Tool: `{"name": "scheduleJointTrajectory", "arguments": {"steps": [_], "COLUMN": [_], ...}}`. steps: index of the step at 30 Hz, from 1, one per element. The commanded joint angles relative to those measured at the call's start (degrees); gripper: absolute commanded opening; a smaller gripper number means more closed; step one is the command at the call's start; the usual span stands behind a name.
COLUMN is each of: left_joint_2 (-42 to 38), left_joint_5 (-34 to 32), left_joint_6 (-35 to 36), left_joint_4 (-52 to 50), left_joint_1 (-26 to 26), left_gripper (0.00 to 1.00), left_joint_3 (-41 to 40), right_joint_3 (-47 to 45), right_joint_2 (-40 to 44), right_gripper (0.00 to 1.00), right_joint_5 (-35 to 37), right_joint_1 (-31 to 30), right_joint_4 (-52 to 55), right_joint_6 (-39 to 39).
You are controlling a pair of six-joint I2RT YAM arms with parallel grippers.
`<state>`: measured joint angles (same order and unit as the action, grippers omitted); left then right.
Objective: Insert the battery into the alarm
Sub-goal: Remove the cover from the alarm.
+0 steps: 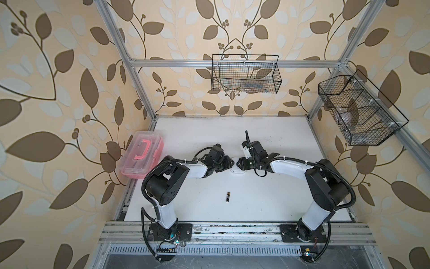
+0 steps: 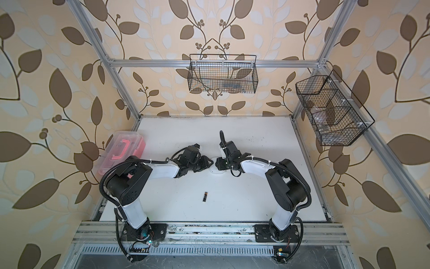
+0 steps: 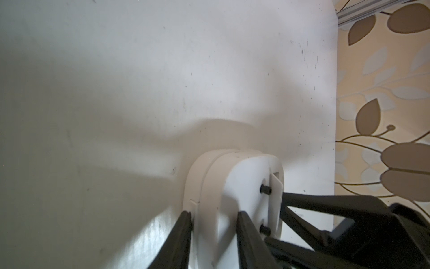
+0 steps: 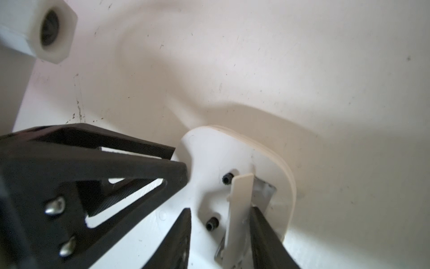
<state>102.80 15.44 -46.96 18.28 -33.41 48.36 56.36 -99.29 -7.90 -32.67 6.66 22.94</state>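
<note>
The left pincer (image 3: 214, 216) is clamped on the white alarm (image 3: 232, 177), one finger on the rim by the face and the other on the plain back, and the clock lies flat on the white table (image 1: 267, 198). Opposite it, the right pincer (image 4: 221, 210) is spread astride the raised battery-cover flap (image 4: 240, 198). One finger lies against the flap, seemingly touching it, and the other stands apart beyond two black knobs (image 4: 227, 178). Bare metal shows in the bay behind the flap. The battery (image 1: 227, 197) lies flat well apart from both pincers, toward the arm bases, in both top views (image 2: 204, 197). Its copper band is visible, but its print is too small to read.
</note>
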Motion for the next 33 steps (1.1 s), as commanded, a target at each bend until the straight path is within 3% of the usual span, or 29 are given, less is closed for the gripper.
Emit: {"name": "scheduleJointTrajectory", "arguments": {"steps": [1, 11, 33], "left_joint_2": [2.42, 2.42, 2.51], "left_joint_5": [-0.41, -0.24, -0.15], "left_joint_6": [0.82, 0.73, 0.55], "left_joint_4": [-6.42, -6.24, -5.16], "left_joint_1": [-0.52, -0.57, -0.52], "left_gripper": [0.34, 0.34, 0.34], "left_joint_3": [-0.63, -0.9, -1.88], "right_joint_3": [-0.3, 0.42, 1.8], "right_joint_2": [0.55, 0.52, 2.34], "right_gripper": [0.39, 0.28, 0.16], "right_joint_5": [0.87, 4.94, 5.79], "right_joint_1": [-0.16, -0.72, -1.77], "right_joint_4": [1.9, 3.8, 7.01], "right_joint_6": [0.53, 0.11, -0.95]}}
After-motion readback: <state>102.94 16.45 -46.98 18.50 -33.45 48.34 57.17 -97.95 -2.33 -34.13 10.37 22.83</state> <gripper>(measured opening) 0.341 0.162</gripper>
